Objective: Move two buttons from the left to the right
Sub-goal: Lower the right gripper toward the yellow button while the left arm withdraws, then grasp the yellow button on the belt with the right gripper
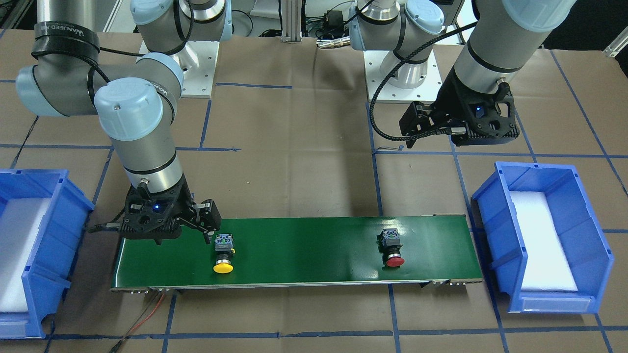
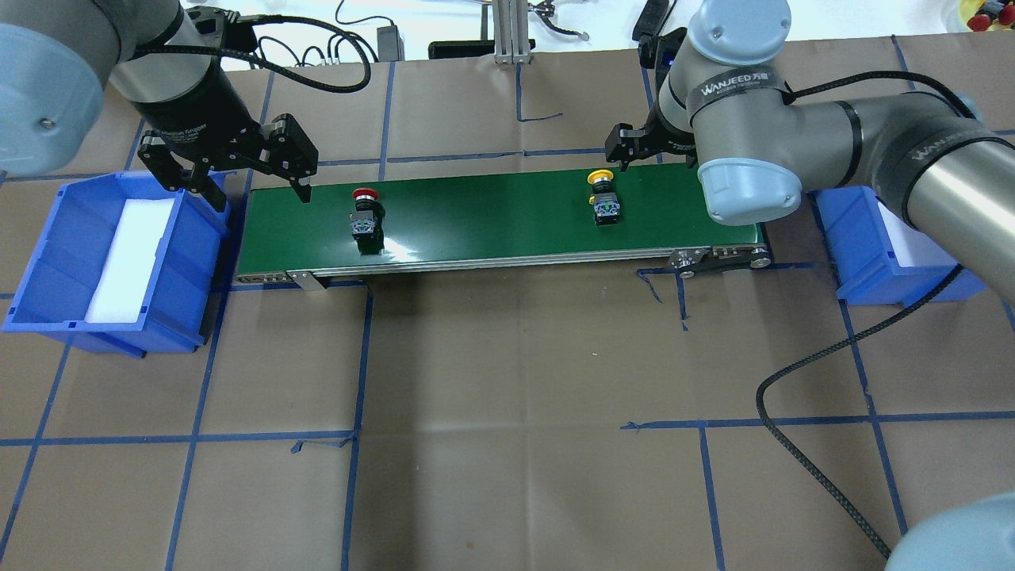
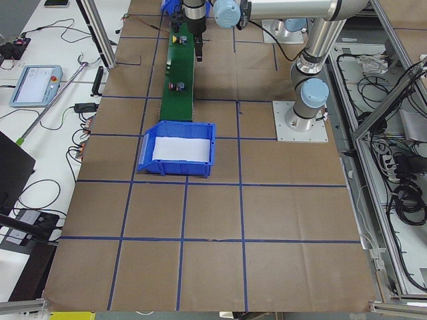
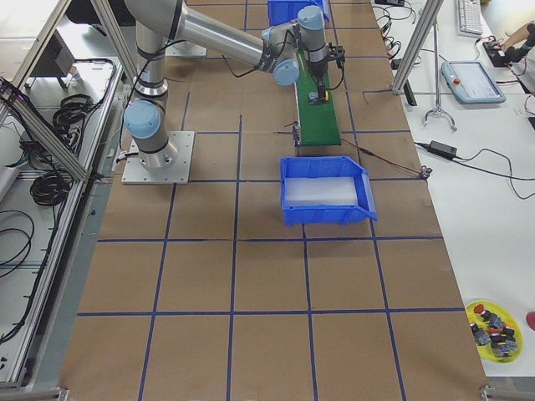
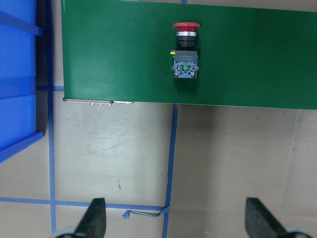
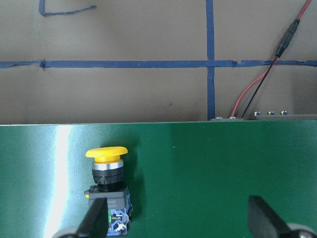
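Note:
The red button lies on the green conveyor belt near its left end; it also shows in the front view and the left wrist view. The yellow button lies near the belt's right end, also seen in the front view and the right wrist view. My left gripper is open and empty, raised over the bare table beside the belt, short of the red button. My right gripper is open and empty, low over the belt, one finger beside the yellow button's terminal block.
A blue bin with white foam stands at the belt's left end. Another blue bin stands at the right end, partly hidden by my right arm. A red-black cable trails from the belt. A yellow dish holds spare parts far off.

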